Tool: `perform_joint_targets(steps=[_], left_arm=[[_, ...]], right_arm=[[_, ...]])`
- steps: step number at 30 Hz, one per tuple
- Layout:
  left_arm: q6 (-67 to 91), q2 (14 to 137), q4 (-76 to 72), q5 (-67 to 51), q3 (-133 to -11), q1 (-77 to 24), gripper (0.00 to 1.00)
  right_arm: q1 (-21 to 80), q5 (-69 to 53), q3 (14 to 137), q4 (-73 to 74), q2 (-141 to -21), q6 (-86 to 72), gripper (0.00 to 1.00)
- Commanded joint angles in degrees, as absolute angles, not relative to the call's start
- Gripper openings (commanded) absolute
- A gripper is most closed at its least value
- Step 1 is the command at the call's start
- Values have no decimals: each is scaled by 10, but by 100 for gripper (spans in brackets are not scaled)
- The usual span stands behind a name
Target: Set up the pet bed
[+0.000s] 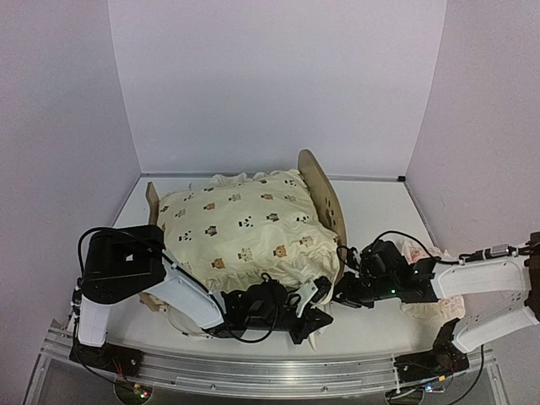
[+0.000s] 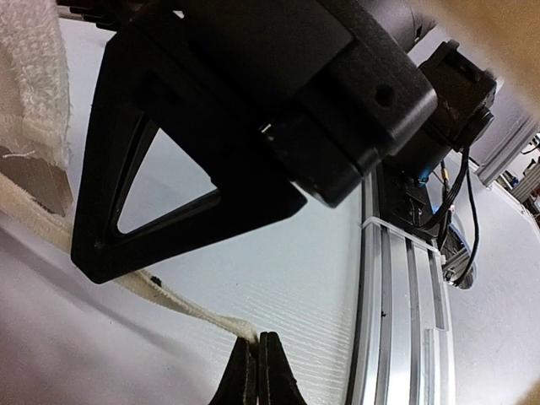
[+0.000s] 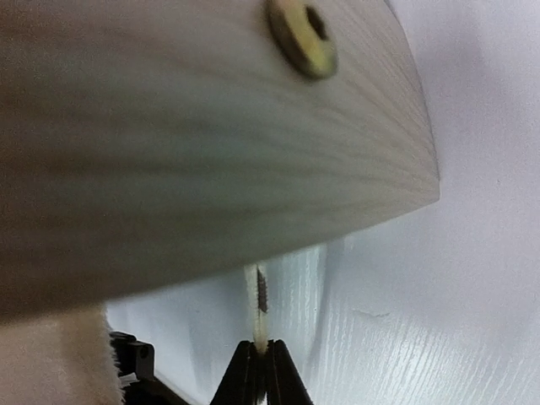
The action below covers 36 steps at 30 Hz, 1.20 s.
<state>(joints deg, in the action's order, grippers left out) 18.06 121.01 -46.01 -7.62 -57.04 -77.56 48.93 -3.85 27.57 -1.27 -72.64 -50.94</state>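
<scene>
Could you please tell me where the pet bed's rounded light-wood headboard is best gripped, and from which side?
Probably by its bare top edge, coming from above with the jaws across the thin board. The rounded light-wood headboard stands roughly upright, rising above the cream animal-print cushion that hides its inner face lower down.

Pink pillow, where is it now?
Top view, right side: the pink pillow lies on the table, partly under the right arm, just right of the pet bed.
</scene>
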Motion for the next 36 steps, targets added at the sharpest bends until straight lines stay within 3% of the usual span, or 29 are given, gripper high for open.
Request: perform_joint_targets(steps=[1,4,8,10,19,26,36], left_arm=[[185,1196,-478,-88,-590,-775,0],[188,1189,-467,-87,-589,-775,5],[201,1161,-382,-51,-595,-775,41],[205,1143,-324,-18,-600,-775,49],[190,1063,-153,133,-597,-774,44],[167,1066,-131,176,-604,-737,31],[108,1075,-148,202,-607,-678,27]], right_arm=[[493,-49,264,-34,-738,-520,0],[493,-42,260,-34,-739,-518,0],[493,-31,259,-29,-736,-512,0],[493,-27,259,-22,-735,-509,0],[493,-5,250,18,-707,-496,0],[493,0,232,58,-674,-489,0],[507,-17,220,82,-654,-490,0]])
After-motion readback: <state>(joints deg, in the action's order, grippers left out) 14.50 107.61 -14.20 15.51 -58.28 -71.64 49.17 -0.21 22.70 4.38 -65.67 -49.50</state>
